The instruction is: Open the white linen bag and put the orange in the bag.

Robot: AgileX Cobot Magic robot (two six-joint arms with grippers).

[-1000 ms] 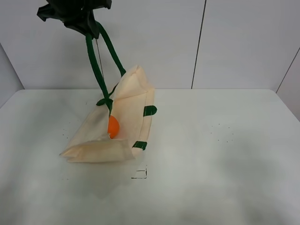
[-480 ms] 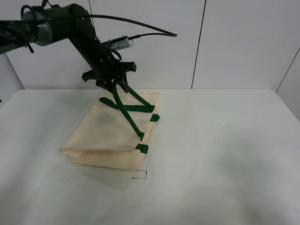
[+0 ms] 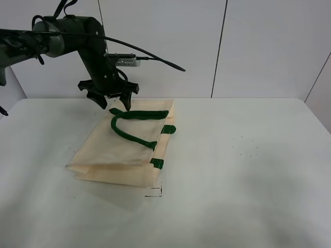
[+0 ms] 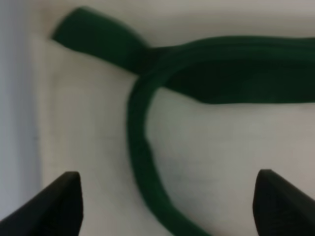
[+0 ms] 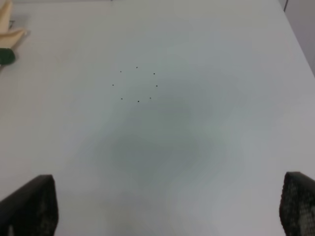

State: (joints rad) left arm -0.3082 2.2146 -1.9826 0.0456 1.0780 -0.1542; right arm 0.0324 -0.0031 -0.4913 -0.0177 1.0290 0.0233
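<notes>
The white linen bag [image 3: 119, 152] lies flat at the left of the counter [image 3: 248, 170], long axis near to far, mouth facing right; the left gripper [image 3: 114, 103] hangs over its far edge, fingers released. The right gripper [image 5: 167, 206] has its fingers spread too.

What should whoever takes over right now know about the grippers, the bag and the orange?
The left gripper is open and empty, just above the far edge of the white linen bag.
The right gripper is open and empty, over the table, away from the bag.
The bag lies flat, with its green handles loose on top.
The orange shows in no view; whether it is inside the bag cannot be told.
Left to do: check for the orange in the bag; if absent, reopen and load it.
</notes>
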